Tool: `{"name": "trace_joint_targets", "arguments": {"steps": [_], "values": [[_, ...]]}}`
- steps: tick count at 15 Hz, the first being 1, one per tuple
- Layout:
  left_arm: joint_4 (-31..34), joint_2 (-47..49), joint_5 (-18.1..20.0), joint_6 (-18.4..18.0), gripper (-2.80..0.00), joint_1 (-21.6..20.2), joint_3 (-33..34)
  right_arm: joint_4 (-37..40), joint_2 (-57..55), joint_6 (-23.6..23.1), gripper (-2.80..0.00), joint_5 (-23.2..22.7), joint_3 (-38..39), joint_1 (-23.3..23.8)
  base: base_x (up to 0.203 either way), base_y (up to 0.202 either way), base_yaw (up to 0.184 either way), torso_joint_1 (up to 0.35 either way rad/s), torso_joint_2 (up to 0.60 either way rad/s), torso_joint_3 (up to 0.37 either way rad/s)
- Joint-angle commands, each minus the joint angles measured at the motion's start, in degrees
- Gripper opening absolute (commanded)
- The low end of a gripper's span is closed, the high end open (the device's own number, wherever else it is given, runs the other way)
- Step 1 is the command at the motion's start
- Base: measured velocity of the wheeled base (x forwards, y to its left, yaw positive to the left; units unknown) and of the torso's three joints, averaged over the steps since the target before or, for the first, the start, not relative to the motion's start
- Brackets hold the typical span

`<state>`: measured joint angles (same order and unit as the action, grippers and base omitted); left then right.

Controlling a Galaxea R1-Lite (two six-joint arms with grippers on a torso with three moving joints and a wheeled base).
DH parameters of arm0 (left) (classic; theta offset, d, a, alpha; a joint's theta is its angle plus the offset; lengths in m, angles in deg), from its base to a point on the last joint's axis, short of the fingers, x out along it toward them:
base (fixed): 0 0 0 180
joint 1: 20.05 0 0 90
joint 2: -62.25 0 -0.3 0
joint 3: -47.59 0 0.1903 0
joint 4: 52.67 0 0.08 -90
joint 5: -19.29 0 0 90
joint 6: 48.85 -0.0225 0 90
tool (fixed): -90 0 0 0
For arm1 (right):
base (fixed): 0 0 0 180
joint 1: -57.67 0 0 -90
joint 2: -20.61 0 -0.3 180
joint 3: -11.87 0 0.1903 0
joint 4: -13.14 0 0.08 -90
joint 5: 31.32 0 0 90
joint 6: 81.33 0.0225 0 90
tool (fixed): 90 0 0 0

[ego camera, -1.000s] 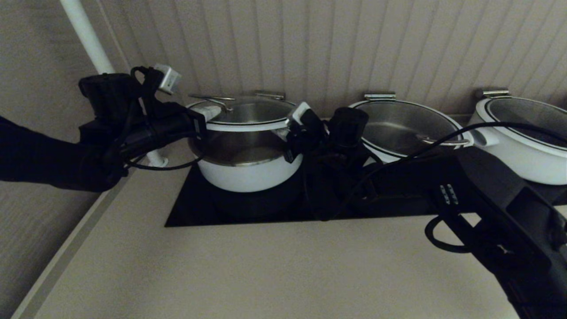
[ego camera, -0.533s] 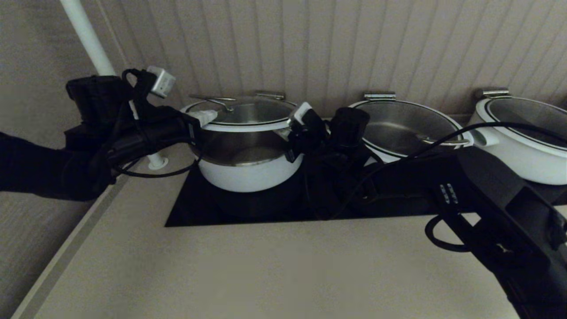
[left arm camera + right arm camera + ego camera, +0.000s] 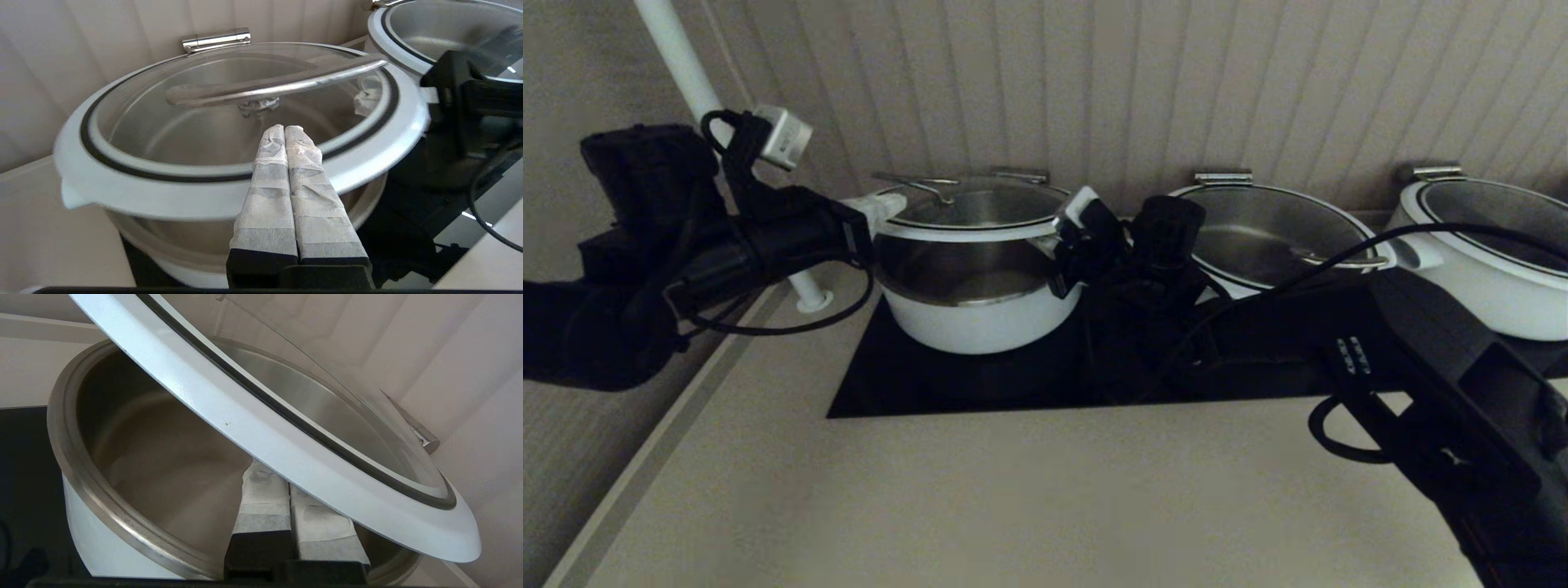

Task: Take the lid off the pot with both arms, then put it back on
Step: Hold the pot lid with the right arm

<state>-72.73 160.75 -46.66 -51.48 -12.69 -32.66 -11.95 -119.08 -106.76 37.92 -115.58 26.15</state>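
Pot (image 3: 980, 314) holds nothing visible — lid (image 3: 968, 214) raised clear of it. Left gripper (image 3: 284, 130) closed above the rim; right gripper (image 3: 282, 479) closed beneath, tips hidden.

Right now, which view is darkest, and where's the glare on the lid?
Head view is darkest: the right gripper blends into the black hob. Left wrist view is bright, highlights streaking the lid's handle beyond the shut left gripper. Right wrist view: its rim gleams above shut fingers.
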Motion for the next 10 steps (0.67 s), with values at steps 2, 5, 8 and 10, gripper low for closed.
{"name": "trace_joint_targets", "arguments": {"steps": [2,5,8,10], "values": [[-0.09,-4.45,0.12,-0.01,-2.80,-1.25,1.50,-0.15,0.11,-0.15,-2.80,-0.16,-0.68,-0.03,0.000,0.000,0.000,0.000,0.00,0.000],[1.95,-8.02,0.12,0.07,-2.80,-2.54,3.50,-0.15,0.20,-0.15,-2.80,-0.16,-0.68,-0.03,0.000,0.000,0.000,0.000,0.00,0.000],[2.81,-11.28,0.12,0.08,-2.80,-3.40,7.54,-0.15,0.27,-0.15,-2.80,-0.16,-0.77,-0.03,0.000,0.000,0.000,0.000,0.00,0.000],[2.86,-13.25,0.15,0.08,-2.80,-3.55,11.32,-0.15,0.30,-0.15,-2.80,-0.16,-0.77,-0.03,0.000,0.000,0.000,0.000,0.00,0.000]]}}
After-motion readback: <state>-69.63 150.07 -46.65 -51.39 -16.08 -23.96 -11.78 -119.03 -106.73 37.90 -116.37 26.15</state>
